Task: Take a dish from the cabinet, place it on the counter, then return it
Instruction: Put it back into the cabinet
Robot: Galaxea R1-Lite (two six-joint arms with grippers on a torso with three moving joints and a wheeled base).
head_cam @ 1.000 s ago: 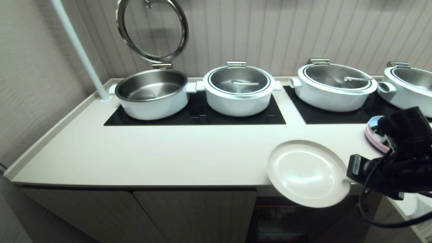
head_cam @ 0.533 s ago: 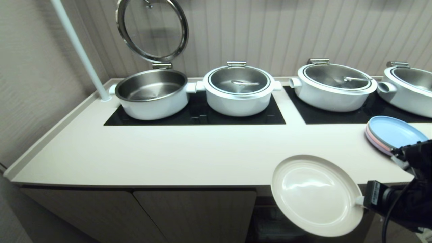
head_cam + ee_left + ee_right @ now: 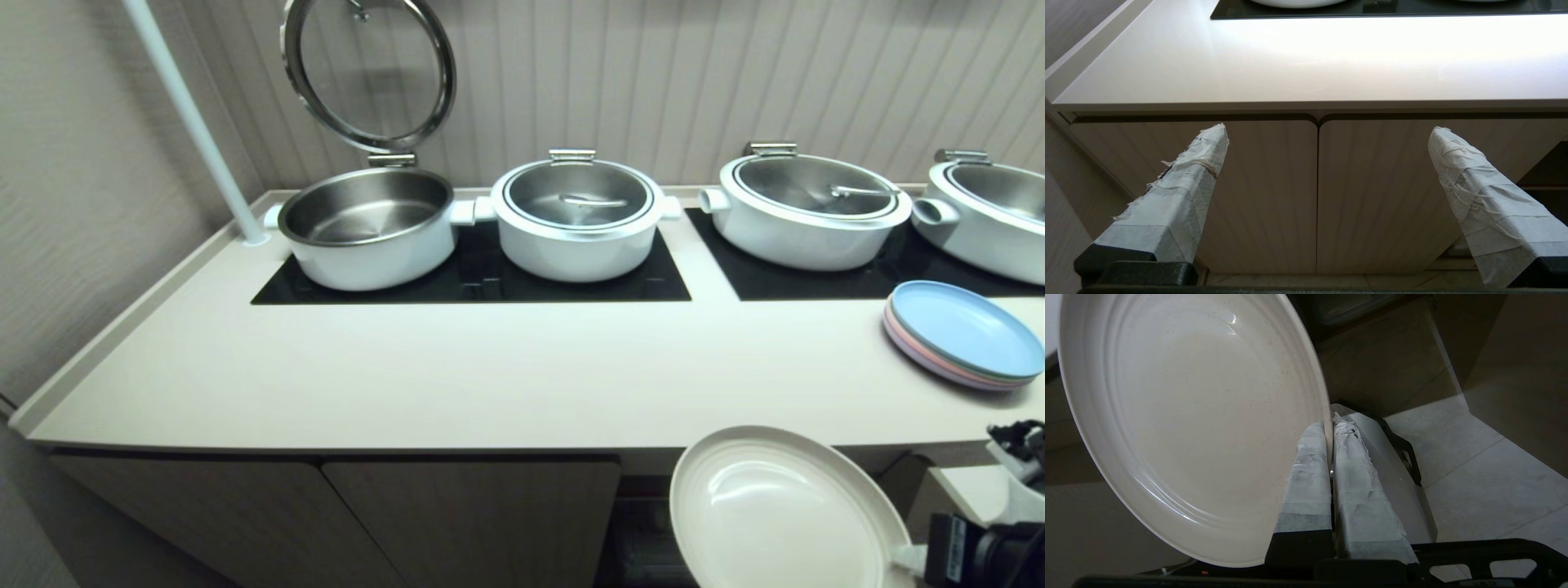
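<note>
The dish (image 3: 1200,428) is pinched by its rim in the right gripper (image 3: 1330,420); no writing is legible; stacked plates (image 3: 963,335) lie beyond.

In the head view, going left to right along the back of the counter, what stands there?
White pole → open pot with its raised glass lid → lidded pot → second lidded pot → fourth pot, cut off at the edge. Nearer the front, the stacked pastel plates lie at far right.
</note>
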